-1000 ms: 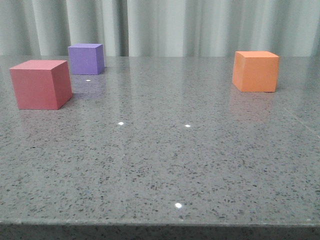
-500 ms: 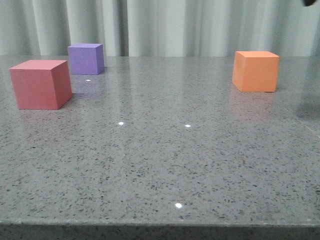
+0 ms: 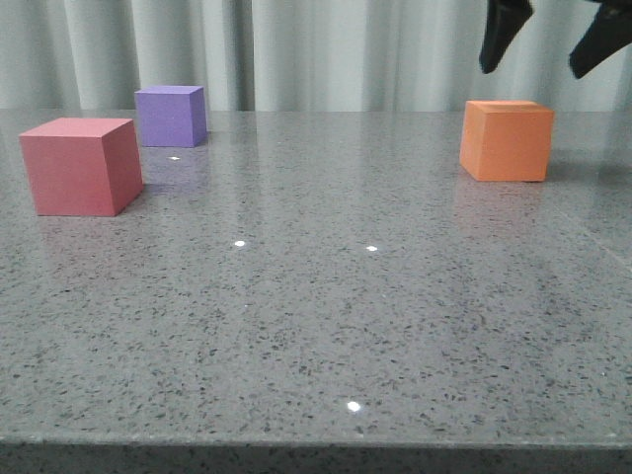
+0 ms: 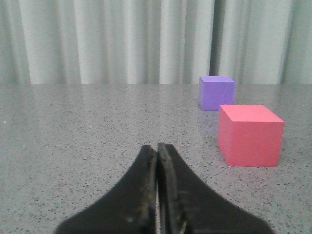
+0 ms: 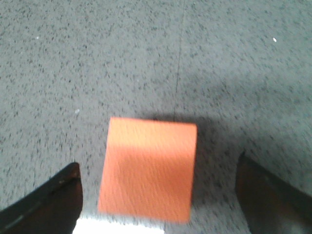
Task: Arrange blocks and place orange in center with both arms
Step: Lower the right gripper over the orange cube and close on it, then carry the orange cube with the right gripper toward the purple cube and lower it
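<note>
**Reaching for the orange cube, right arm first**

Hovering over the table [image 3: 326,336], bare through the near half, nothing is gripped yet.

Near to far in the front view: the pinkish-red cube [image 3: 81,166] sits at about 9 o'clock, on the left side. The purple cube [image 3: 170,116] stands just behind it, toward 10 o'clock, near the curtain [image 3: 296,49]. The orange cube [image 3: 506,140] rests well apart from both, out at 2 o'clock.

The right gripper [image 3: 548,39] hangs above the orange cube, fingers spread wide, not touching it. Its wrist camera shows the cube [image 5: 148,168] sitting between the two tips, slightly skewed.

The left gripper [image 4: 157,161] has its fingers pressed together, empty, low over the table, with the pinkish-red cube [image 4: 249,135] ahead and off to one side.

Step in hand, as I read it: the approach for the first pick. Next move calls for a straight descent to straddle the orange cube, closing on opposite faces, then carrying it toward the middle.
</note>
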`<move>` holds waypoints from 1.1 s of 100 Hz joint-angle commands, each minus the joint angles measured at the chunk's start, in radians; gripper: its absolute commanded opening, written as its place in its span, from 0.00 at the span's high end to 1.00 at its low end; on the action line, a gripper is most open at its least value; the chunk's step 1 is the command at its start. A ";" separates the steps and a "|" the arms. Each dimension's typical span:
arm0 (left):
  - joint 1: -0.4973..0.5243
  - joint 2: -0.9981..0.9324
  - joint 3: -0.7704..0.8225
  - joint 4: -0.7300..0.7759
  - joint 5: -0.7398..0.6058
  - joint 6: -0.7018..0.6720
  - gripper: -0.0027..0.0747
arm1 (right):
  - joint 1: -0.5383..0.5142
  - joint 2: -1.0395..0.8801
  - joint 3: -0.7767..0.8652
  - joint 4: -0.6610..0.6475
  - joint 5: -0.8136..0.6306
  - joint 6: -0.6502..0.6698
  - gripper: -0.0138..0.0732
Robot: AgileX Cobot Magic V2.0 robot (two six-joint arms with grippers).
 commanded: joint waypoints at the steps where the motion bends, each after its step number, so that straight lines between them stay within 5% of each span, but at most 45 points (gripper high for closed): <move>1: 0.000 -0.036 0.043 -0.001 -0.080 -0.002 0.99 | 0.011 0.003 -0.069 -0.011 -0.053 -0.010 0.12; 24: 0.000 -0.036 0.043 -0.001 -0.080 -0.002 0.99 | 0.026 0.074 -0.083 -0.011 -0.047 -0.010 0.16; 49: 0.000 -0.036 0.043 -0.001 -0.080 -0.002 0.99 | 0.026 0.081 -0.088 -0.009 -0.039 -0.010 0.52; 72: 0.000 -0.036 0.043 -0.001 -0.080 -0.002 0.99 | 0.051 0.081 -0.191 0.090 0.011 -0.010 0.53; 110: 0.000 -0.036 0.043 -0.001 -0.080 -0.002 0.99 | 0.243 0.180 -0.386 0.100 -0.062 0.064 0.53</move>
